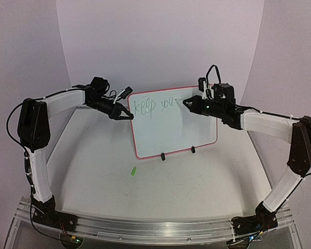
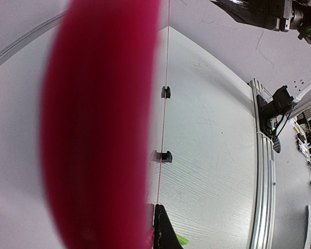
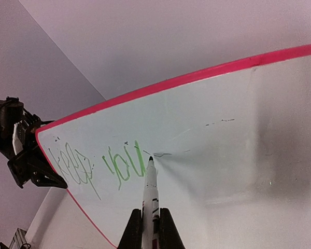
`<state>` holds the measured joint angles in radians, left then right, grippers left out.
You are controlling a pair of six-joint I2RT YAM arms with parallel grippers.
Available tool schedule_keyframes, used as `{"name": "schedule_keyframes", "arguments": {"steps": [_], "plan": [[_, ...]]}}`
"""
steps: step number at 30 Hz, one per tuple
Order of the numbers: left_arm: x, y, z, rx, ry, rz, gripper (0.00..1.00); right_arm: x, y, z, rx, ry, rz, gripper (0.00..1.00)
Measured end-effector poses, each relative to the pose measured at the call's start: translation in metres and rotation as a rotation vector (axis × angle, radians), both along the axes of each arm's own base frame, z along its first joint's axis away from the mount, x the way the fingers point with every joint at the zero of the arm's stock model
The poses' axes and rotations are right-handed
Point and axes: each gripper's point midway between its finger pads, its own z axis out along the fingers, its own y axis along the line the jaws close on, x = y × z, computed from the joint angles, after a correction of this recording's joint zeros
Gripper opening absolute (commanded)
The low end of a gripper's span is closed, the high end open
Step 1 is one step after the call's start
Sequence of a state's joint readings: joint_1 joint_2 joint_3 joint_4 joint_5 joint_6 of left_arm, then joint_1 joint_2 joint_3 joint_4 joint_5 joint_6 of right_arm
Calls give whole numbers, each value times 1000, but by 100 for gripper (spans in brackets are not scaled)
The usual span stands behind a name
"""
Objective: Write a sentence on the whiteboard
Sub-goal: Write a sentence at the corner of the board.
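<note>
The whiteboard (image 1: 176, 129) stands upright on two black clip feet (image 1: 162, 156) at the middle of the table, with "keep you" (image 1: 154, 105) in green along its top. My left gripper (image 1: 125, 115) is shut on the board's left edge; in the left wrist view one finger (image 2: 166, 231) lies against the thin red rim (image 2: 163, 129), and the other is hidden behind a red blur. My right gripper (image 1: 189, 104) is shut on a white marker (image 3: 150, 192). The marker's tip (image 3: 151, 157) touches the whiteboard (image 3: 238, 155) just right of "you".
A small green marker cap (image 1: 133, 170) lies on the table in front of the board's left corner; it also shows in the left wrist view (image 2: 181, 240). An aluminium rail (image 1: 155, 225) runs along the near table edge. A white backdrop curves behind the board.
</note>
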<state>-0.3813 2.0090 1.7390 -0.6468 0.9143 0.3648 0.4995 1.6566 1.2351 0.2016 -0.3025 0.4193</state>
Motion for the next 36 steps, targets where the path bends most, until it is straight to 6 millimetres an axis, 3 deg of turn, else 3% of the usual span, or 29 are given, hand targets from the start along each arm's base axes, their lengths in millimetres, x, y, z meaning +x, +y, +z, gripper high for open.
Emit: {"name": "schedule_keyframes", "arguments": {"steps": [9,17,36], "plan": [[0,0,0,0,-2,-2,0,5,4,18,21,-36,7,0],[0,0,0,0,4,2,0,11,8,4,9,-12,11,0],[0,0,0,0,8,5,0,13,-2,0,-3,-18,-44,0]]}}
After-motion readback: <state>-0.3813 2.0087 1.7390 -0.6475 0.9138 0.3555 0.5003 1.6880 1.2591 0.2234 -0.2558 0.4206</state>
